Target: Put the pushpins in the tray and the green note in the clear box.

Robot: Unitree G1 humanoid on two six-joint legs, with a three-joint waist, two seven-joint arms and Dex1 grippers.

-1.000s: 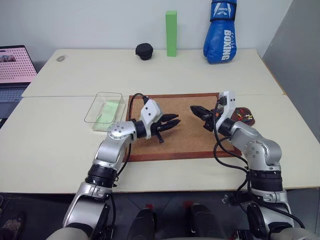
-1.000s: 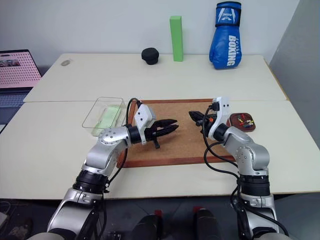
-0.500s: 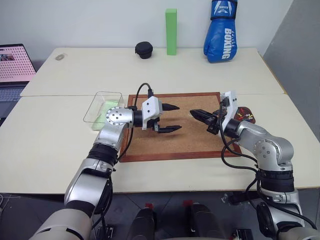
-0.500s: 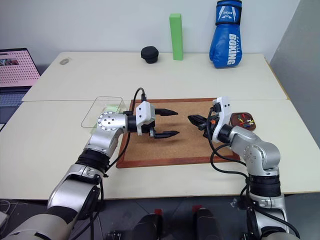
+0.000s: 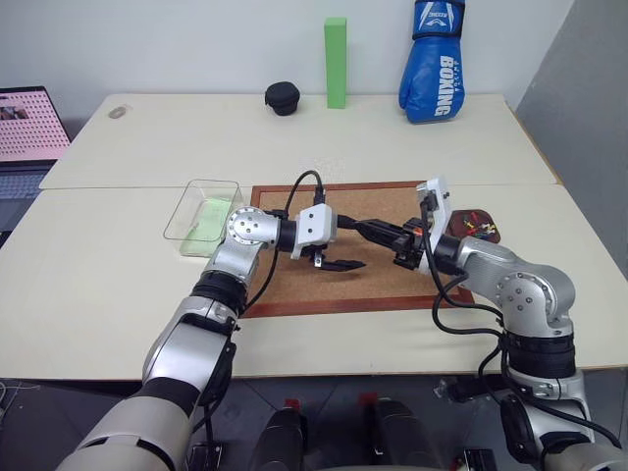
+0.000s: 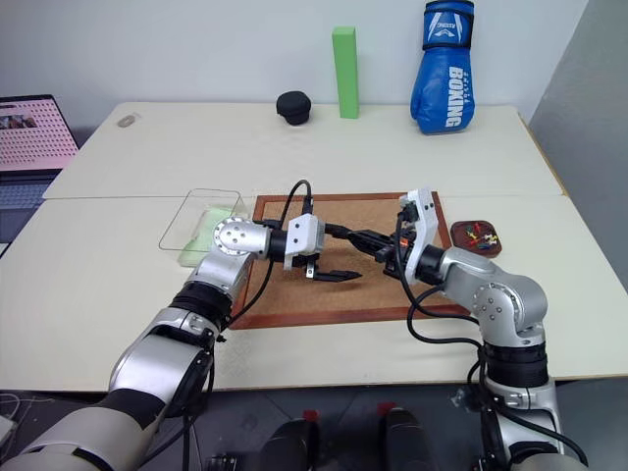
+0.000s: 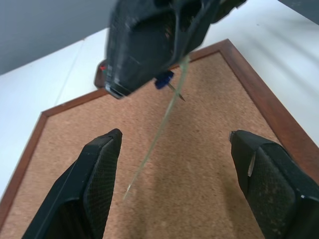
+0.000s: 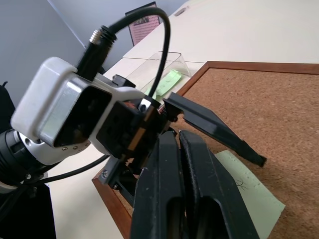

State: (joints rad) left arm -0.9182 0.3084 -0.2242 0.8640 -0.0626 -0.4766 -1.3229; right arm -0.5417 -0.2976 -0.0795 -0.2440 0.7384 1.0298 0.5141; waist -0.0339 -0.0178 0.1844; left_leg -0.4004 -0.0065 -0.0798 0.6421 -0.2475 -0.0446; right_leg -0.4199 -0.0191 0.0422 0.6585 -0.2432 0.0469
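1. The right gripper (image 8: 173,139) is clamped shut on the top edge of the green note (image 8: 246,191). It holds the note in the air over the corkboard (image 5: 294,299), hanging edge-on toward the other arm.
2. A blue pushpin (image 7: 163,79) pierces the note just beside the right fingertips. Whether the fingers also pinch the pin cannot be told.
3. The left gripper (image 5: 355,245) has its fingers spread wide, one on each side of the hanging note and touching nothing. This is probably a handover, as the clear box (image 5: 188,208) lies on the left arm's side.
4. A pale green slip (image 5: 211,218) already lies in the clear box.
5. The tray (image 5: 488,238) sits just beside the corkboard's right edge and holds several pushpins (image 5: 476,226).
6. Legible writing: "BOXING" on the blue glove (image 5: 432,59) at the table's far edge. The smaller print on its cuff is unreadable.
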